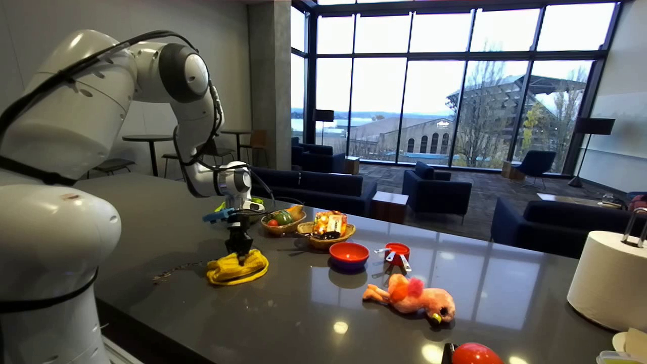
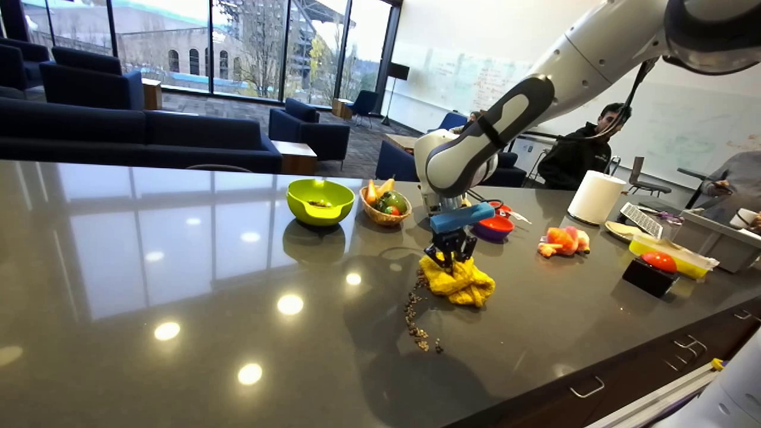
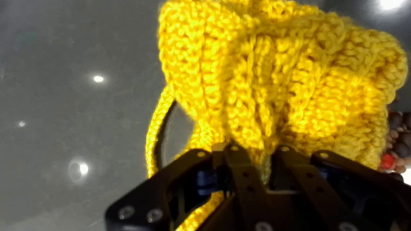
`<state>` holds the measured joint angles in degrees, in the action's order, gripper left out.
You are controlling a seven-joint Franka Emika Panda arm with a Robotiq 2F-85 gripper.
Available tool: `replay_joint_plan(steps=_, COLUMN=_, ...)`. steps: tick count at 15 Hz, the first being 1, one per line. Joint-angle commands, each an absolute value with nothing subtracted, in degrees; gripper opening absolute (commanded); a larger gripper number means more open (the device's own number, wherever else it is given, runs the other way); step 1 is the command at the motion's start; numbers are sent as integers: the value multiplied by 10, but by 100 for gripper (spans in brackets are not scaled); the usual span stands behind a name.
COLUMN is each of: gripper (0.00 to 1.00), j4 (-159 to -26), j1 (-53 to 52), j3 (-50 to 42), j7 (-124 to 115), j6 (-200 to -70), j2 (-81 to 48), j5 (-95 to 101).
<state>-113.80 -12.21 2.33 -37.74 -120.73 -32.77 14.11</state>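
A robot gripper (image 3: 257,154), its fingers almost together, pinches a fold of a bunched yellow cloth (image 3: 273,80) resting on a glossy gray counter (image 2: 327,368). A trail of small brown bits (image 2: 411,315) curves away from the cloth's edge. Behind the cloth, in an exterior view, sit a stuffed toy (image 2: 565,241), a red-and-purple bowl (image 2: 493,227), a basket of produce (image 2: 380,219) and a lime-green bowl (image 2: 316,214). Farther off, a dark blue sofa (image 2: 205,139) stands beyond the counter, in front of tall windows (image 2: 250,53).
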Motion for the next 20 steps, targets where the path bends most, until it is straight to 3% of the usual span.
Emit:
replay_joint_plan(steps=1, gripper=4, j4=-1136, j1=-127, j3=55, j7=-343, j6=-1278, j2=-380, j5=61)
replay_joint_plan(steps=13, gripper=4, j4=-1127, j1=-185, j3=115, j7=-251, j6=-1331, j2=-398, j5=-67)
replay_joint_plan(steps=20, gripper=4, j4=-1117, j1=-236, j3=116, j7=-245, j6=-1371, j2=-407, j5=-45)
